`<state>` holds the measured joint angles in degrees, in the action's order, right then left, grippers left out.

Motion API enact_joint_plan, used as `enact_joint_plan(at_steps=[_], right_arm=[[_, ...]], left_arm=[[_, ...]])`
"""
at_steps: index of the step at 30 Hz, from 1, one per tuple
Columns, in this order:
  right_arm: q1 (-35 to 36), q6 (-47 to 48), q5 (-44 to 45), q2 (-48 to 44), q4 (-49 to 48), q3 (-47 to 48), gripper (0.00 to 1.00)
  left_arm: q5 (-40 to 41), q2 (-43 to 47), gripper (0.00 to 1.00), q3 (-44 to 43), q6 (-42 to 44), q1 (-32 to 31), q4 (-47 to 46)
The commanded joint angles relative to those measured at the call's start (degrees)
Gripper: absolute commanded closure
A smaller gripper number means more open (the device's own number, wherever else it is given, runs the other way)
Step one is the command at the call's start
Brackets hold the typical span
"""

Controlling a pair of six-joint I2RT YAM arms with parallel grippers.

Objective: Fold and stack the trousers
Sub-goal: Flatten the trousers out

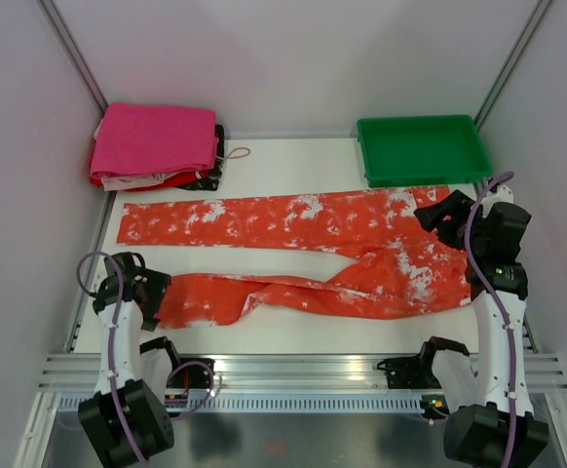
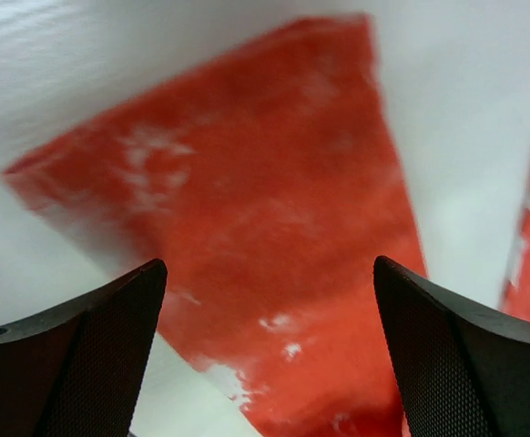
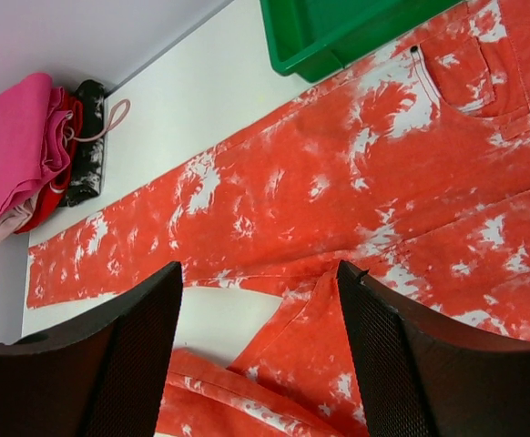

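Note:
Orange-red trousers with white blotches (image 1: pixel 313 253) lie spread on the white table, waist at the right, two legs running left. The far leg lies flat; the near leg is creased and partly folded over. My left gripper (image 1: pixel 139 292) is open and empty at the cuff end of the near leg (image 2: pixel 265 228), just above it. My right gripper (image 1: pixel 439 216) is open and empty above the waist area (image 3: pixel 447 164). A stack of folded clothes with pink on top (image 1: pixel 157 144) sits at the back left.
A green tray (image 1: pixel 422 148) stands at the back right, touching the trousers' waist; it also shows in the right wrist view (image 3: pixel 338 32). A metal rail (image 1: pixel 293 375) runs along the near table edge. White walls close in both sides.

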<state>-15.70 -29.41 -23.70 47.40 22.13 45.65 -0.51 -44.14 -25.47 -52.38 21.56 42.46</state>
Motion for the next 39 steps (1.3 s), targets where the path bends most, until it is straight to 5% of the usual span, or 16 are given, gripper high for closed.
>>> enact_joint_plan(at_steps=[1, 4, 9, 14, 20, 21, 22, 31, 39], right_arm=[[0.15, 0.40, -1.70, 0.15, 2.92, 0.85, 0.25], [0.15, -0.03, -0.65, 0.68, 3.97, 1.28, 0.25], [0.15, -1.97, 0.06, 0.59, 3.80, 1.90, 0.25], [0.15, -1.97, 3.13, -1.52, 5.03, 1.90, 0.25], [0.15, -3.29, 4.98, -2.57, 4.33, 0.32, 0.25], [0.15, -3.29, 5.42, -2.66, 4.32, 0.23, 0.25], [0.15, -3.29, 5.68, -2.75, 4.32, 0.14, 0.25], [0.15, -2.67, 5.60, -2.31, 3.71, -5.12, 0.26], [0.06, -0.21, 2.44, -2.66, 4.94, -7.41, 0.27]], left_arm=[[14.99, -5.24, 0.01, -3.96, -9.39, 0.06, 5.25], [21.07, -11.13, 0.01, -6.08, -14.41, 0.06, 8.69], [14.42, -21.59, 0.01, -4.33, -14.33, 0.06, 2.65], [18.78, -27.49, 0.04, -6.96, -12.66, -0.03, 2.19], [20.02, -28.98, 0.65, -6.87, -9.94, 0.15, -1.24], [20.20, -29.25, 0.89, -7.30, -9.15, 0.23, -1.06], [20.55, -29.42, 0.98, -7.74, -8.88, 0.32, -0.71], [34.61, -16.52, 0.98, -18.90, -2.31, 1.90, 4.48], [15.47, -6.31, 0.98, -14.61, 11.33, 2.08, -20.45]])
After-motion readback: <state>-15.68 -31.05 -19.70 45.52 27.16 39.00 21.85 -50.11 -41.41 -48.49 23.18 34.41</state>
